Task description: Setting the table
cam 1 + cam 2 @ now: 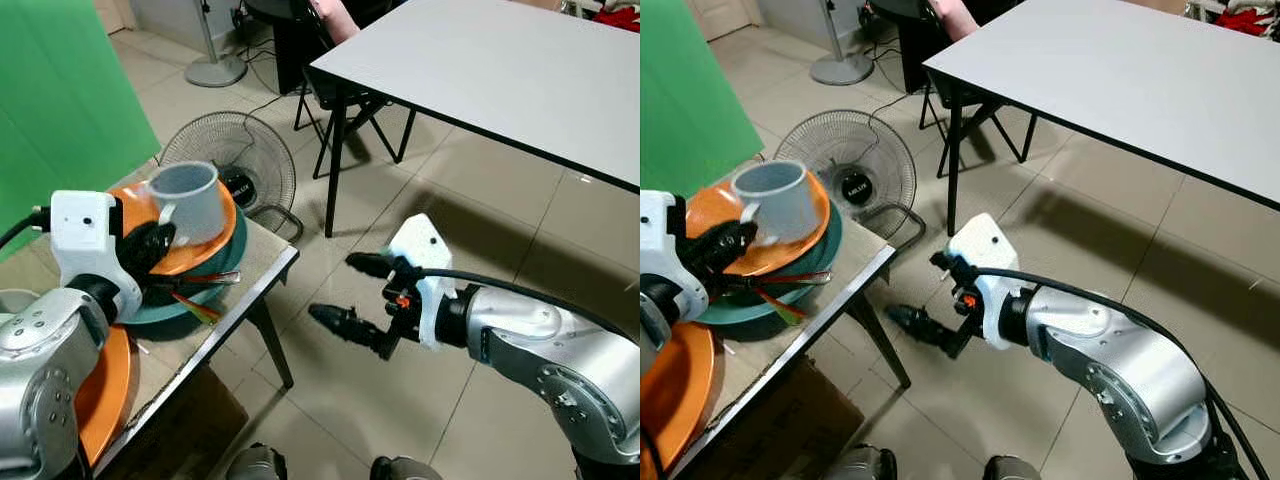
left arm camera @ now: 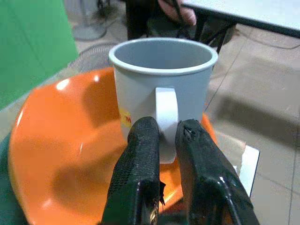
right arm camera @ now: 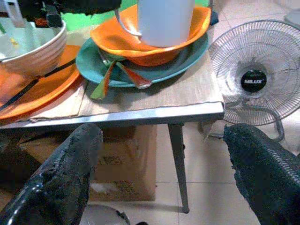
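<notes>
While the robot stood beside the small worktop, the scene read as follows.

Left tool: its two black fingers were pinched on the handle of the grey mug, one finger on each side of the loop, as the left wrist view showed.

Grey mug: it sat upright in the orange bowl, handle turned toward the left tool, mouth open upward and nothing visible inside.

Orange bowl: it rested on a teal plate near the worktop's outer corner.

Spoons: coloured ones, a green and an orange-red, lay on the teal plate, partly tucked under the orange bowl.

Other dishes: a pale ribbed bowl sat on an orange plate farther along the worktop, near the teal plate.

Right tool: spread wide, holding nothing, it hung over the tiled floor just off the worktop's edge, fingers pointing toward it.

White table: it stood well apart, across the floor.

Fan: a round floor fan lay tilted just beyond the worktop's corner.

Cardboard box: it sat under the worktop.

Person: an arm showed near the white table's far corner.
</notes>
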### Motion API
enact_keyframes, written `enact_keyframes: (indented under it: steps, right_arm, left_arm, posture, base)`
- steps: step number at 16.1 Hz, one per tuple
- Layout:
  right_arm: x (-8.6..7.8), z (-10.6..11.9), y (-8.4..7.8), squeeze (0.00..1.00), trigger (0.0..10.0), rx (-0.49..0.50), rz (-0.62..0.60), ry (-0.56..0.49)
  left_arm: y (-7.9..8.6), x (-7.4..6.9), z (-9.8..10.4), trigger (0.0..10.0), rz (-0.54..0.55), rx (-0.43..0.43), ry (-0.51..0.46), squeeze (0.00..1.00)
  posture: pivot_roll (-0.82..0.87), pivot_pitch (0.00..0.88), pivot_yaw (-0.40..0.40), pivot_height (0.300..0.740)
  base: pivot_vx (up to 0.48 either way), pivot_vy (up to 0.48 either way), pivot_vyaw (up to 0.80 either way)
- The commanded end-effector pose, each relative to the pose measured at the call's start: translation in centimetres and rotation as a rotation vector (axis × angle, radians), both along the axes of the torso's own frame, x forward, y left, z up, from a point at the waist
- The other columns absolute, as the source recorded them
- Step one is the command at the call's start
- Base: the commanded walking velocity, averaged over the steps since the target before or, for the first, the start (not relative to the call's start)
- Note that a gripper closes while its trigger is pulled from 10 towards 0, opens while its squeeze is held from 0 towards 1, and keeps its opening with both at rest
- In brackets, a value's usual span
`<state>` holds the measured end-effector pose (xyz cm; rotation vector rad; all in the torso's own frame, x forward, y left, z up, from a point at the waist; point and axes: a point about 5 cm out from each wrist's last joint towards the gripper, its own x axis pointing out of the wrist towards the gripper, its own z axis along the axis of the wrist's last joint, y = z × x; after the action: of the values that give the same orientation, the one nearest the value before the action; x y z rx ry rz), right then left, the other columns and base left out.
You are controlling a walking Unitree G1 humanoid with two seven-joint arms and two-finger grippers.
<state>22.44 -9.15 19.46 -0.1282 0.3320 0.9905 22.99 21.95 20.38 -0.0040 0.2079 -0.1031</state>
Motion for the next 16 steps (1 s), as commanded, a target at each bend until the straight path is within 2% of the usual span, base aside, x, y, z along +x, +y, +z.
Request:
enact_keyframes:
  steps: [1,5,7,8,9,10,11,15,16]
  right_arm:
    - [-0.1,0.2,-0.1,0.00,10.0,0.014,-0.014,-0.016]
    - [-0.4,0.0,0.2,0.00,10.0,0.014,0.005,-0.004]
    - [-0.5,-0.1,0.3,0.00,10.0,0.011,0.015,-0.002]
    - [-0.6,-0.1,0.3,0.00,10.0,0.007,0.018,-0.001]
    - [-0.6,-0.1,0.3,0.00,10.0,0.005,0.023,0.001]
    - [-0.6,-0.1,0.3,0.00,10.0,0.003,0.028,0.003]
    - [-0.7,-0.1,0.3,0.00,10.0,-0.001,0.036,0.005]
    - [-0.7,0.0,0.3,0.00,10.0,-0.005,0.040,0.002]
    - [-0.7,0.0,0.3,0.00,10.0,-0.005,0.040,0.002]
  left_arm:
    - [0.1,-0.4,0.4,0.0,-0.006,0.014,-0.032,0.00]
    - [0.7,-1.0,-2.0,0.0,0.031,0.133,0.069,0.00]
    - [1.1,-1.1,-3.1,0.0,0.071,0.156,0.116,0.00]
    - [1.4,-1.0,-3.4,0.5,0.098,0.160,0.132,0.00]
    - [1.4,-0.9,-3.6,10.0,0.091,0.167,0.142,0.00]
    - [1.4,-0.8,-3.7,10.0,0.079,0.158,0.147,0.00]
    - [1.2,-0.7,-3.7,10.0,0.066,0.161,0.144,1.00]
    - [2.1,0.2,-3.7,10.0,0.108,0.213,0.159,1.00]
    - [2.3,0.4,-3.6,10.0,0.113,0.209,0.151,0.40]
  posture:
    - [0.04,0.144,0.063,0.740]
    - [0.05,0.150,0.057,0.740]
    - [0.05,0.154,0.055,0.740]
    - [0.04,0.155,0.055,0.740]
    - [0.04,0.155,0.055,0.740]
    - [0.04,0.155,0.053,0.740]
    - [0.04,0.155,0.053,0.740]
    - [0.04,0.161,0.056,0.740]
    - [0.04,0.161,0.056,0.740]
  base:
    - [0.000,0.000,0.00]
    - [0.000,0.000,0.00]
    - [0.000,0.000,0.00]
    - [0.000,0.000,0.00]
    - [0.000,0.000,0.00]
    - [0.000,0.000,0.00]
    - [0.000,0.000,0.00]
    - [0.000,0.000,0.00]
    - [0.000,0.000,0.00]
